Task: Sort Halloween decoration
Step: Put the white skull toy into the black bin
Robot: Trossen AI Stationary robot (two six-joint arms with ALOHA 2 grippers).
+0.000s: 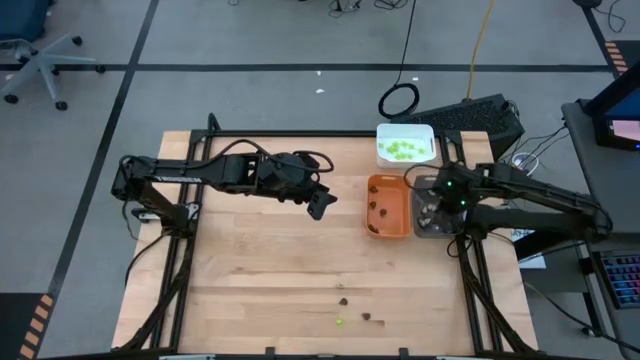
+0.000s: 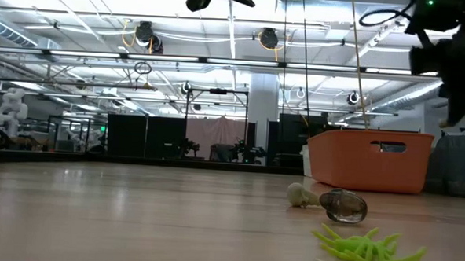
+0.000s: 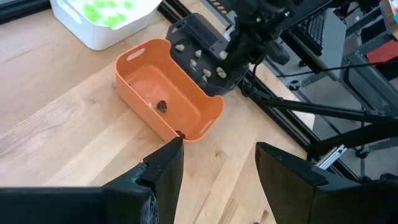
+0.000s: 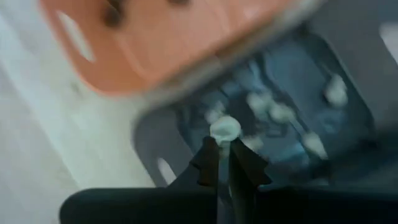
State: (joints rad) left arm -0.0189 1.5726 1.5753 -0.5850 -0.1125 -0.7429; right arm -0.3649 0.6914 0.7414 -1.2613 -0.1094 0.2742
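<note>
The right gripper hangs over the grey tray, its two fingers pinched on one pale beige-grey piece held at the tips. Below it, inside that tray, about six more pale pieces lie scattered; the right wrist view is too soft for a firm count.

Just beside the grey tray stands the orange tray, their long sides next to each other. In the left wrist view, one dark brown piece lies on its floor and a second sits against the near wall; the high view hints at perhaps four dark specks in all.

Behind the two trays sits the white tray, holding a cluster of lime-green pieces, too small to count.

The left gripper hovers above the bare middle of the table, its fingers parted with nothing between them.

Near the table's front edge lie the unsorted pieces: the high view shows about three, well apart from the trays. The low view makes out three of them: one lime-green spidery piece, one dark brown piece and one pale piece touching it.
</note>
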